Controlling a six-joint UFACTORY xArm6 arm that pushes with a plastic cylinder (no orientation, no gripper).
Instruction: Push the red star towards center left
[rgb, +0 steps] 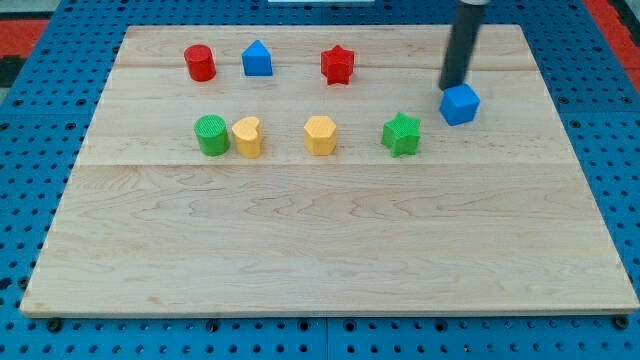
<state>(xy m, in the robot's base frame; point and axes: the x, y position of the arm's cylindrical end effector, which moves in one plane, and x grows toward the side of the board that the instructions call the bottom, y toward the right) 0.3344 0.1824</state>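
Now your tip (452, 84) sits well right of the red star (338, 65), no jaws on this rod; it looks light, rigid, likely to spin, so meet its right face squarely.

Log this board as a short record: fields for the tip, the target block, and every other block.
tip: my tip sits at the view's upper right, just above the blue cube
target: red star, top row, well left of the tip, not touched
top row, other: red cylinder, blue house-shaped block
middle row: green cylinder, yellow heart-like block, yellow hexagon, green star
surface: wooden board
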